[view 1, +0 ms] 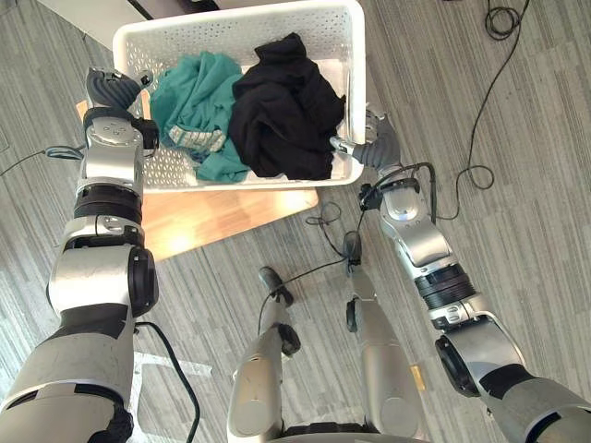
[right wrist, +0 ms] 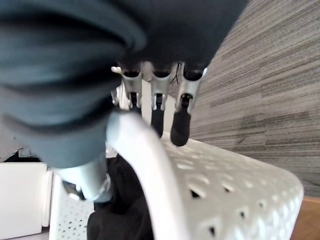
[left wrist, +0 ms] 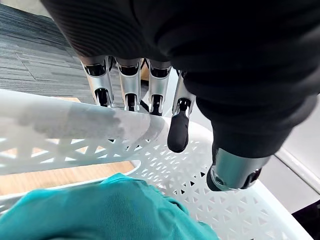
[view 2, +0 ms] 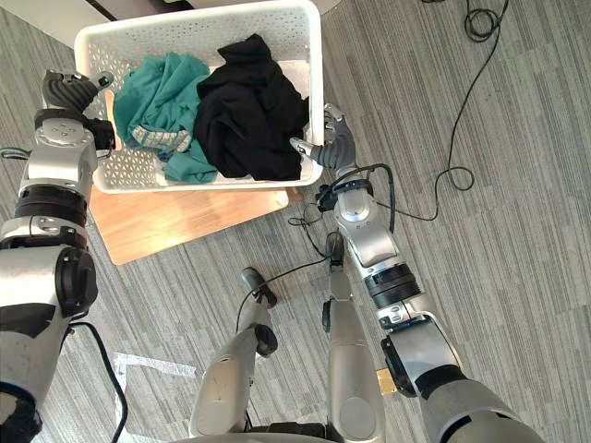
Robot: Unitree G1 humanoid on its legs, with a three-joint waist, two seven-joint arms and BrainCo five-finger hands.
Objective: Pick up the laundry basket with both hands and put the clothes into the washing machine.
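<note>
1 step in hand: the grasp on the laundry basket, which I judge to be at or just before the start of the lift. Whether its base rests on the wooden board or has cleared it cannot be told.
Next move: the left hand opens and lets go of the rim, while the right hand keeps its hold. A carry to the washing machine would follow, and the clothes go in only after that.
Progress: early, since both garments lie inside the basket.
Carpet floor: 1, grey and striped, under everything.
Wooden board: 1, pale, lying on the carpet, with its far part covered by the basket.
Laundry basket: 1, white with perforated walls, upright, between the 2 hands.
Black garment: 1, bunched in the basket's right half against the right wall, its edge lying over the teal one.
Teal garment: 1, crumpled in the left half. A pale patterned band shows at its near edge, and I cannot tell whether that is a separate piece.
Left hand: 1, at the basket's left rim. In its wrist view the fingers drop behind the rim on the outside and the thumb hangs inside above the teal cloth, so it is clamped on the rim.
Right hand: 1, at the right rim near the front corner. Its fingers come down the outer wall and its thumb sits inside beside the black cloth, so it too grips the rim.
</note>
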